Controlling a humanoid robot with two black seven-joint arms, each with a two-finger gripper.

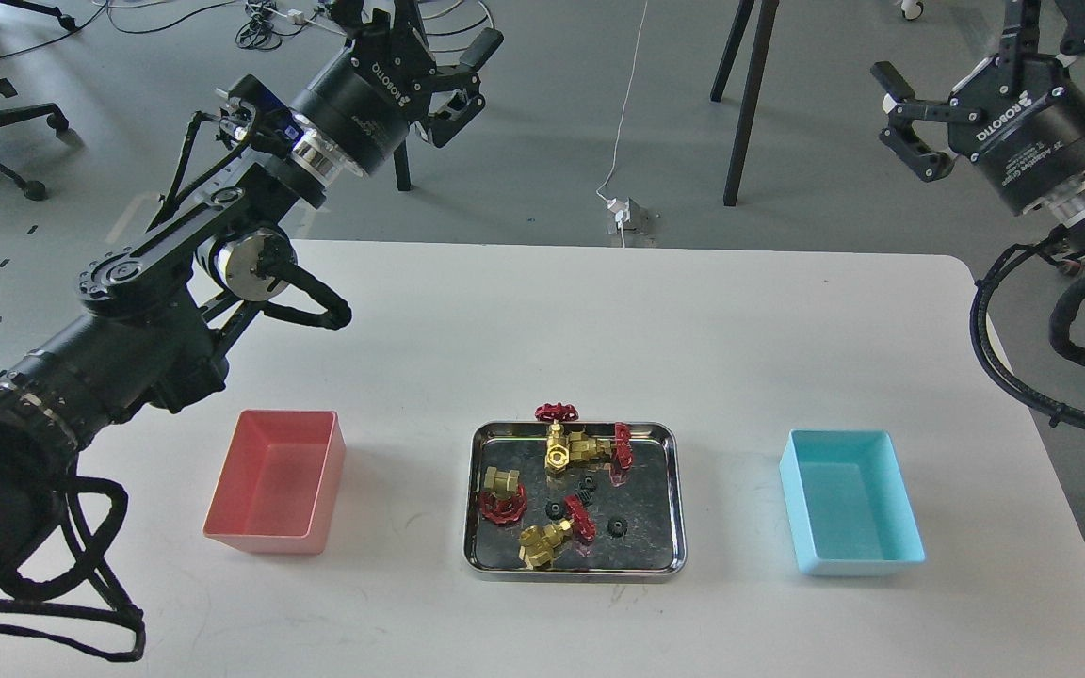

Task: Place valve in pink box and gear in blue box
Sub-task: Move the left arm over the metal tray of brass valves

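Note:
Several brass valves with red handwheels lie in a shiny steel tray (648, 499) at the table's front middle: one valve (557, 450) stands at the back, another valve (503, 492) lies left, a third valve (545, 543) in front. Three tiny black gears sit among them, such as one gear (615, 525) and another gear (554, 509). The pink box (265, 543) is left of the tray and the blue box (861, 564) right of it; both look empty. My left gripper (470, 83) and right gripper (902, 121) hang open high beyond the table's far edge, holding nothing.
My left arm's links stretch over the table's left side, above and behind the pink box. Black cable loops hang off the right edge. On the floor behind are chair legs, stand legs, a white cable and a power plug.

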